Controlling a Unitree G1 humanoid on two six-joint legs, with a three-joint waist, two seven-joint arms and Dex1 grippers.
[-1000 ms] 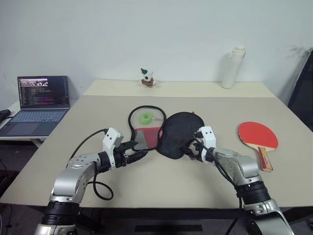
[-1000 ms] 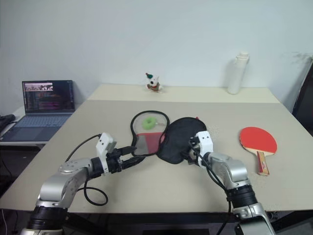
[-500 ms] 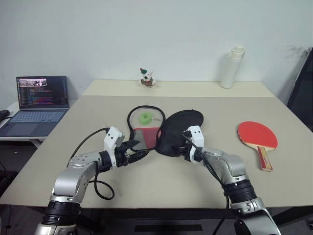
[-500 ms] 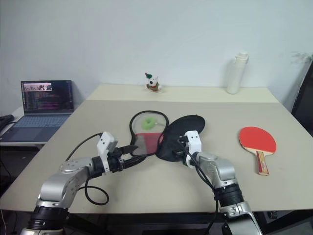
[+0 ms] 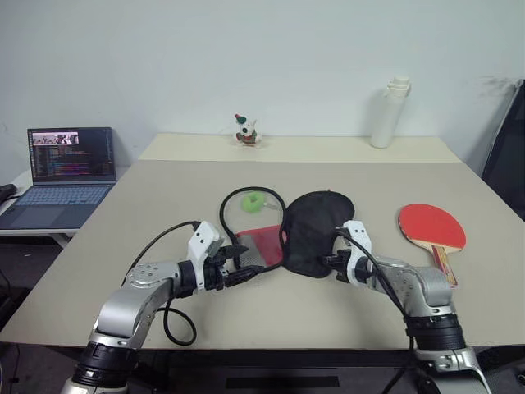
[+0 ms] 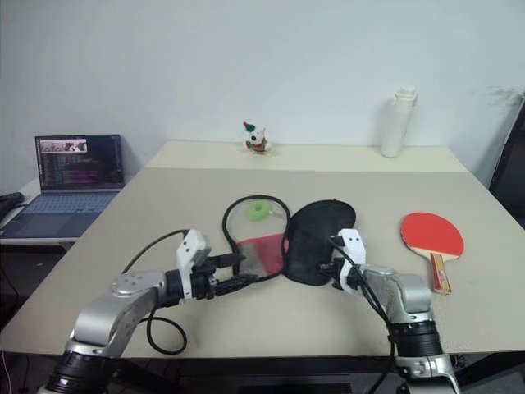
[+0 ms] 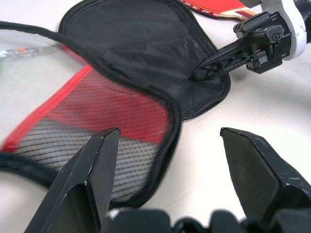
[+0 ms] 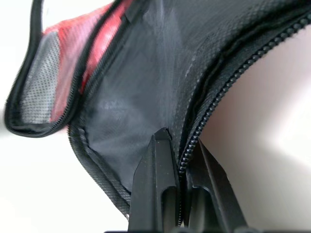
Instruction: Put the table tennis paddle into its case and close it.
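The case (image 5: pixel 316 234) lies open in the middle of the table, its black half on the right and its red-lined mesh half (image 5: pixel 258 245) on the left. A green ring (image 5: pixel 253 199) sits inside its zip loop. My right gripper (image 5: pixel 332 263) is shut on the case's zip edge (image 8: pixel 204 114) at the near rim of the black half. Just short of the mesh half, my left gripper (image 5: pixel 238 267) is open, with the mesh half's edge (image 7: pixel 170 141) lying ahead between its fingers (image 7: pixel 92 165). The table tennis paddle (image 5: pixel 432 227) lies red face up at the right, handle toward me.
A laptop (image 5: pixel 66 168) stands open on a side table at the left. A white bottle (image 5: pixel 389 113) and a small toy figure (image 5: pixel 247 130) stand on the far table. A dark chair (image 5: pixel 509 156) is at the right edge.
My right gripper shut on the case's near edge and pulled the case to the right, toward the paddle. My left gripper followed to the right, staying open.
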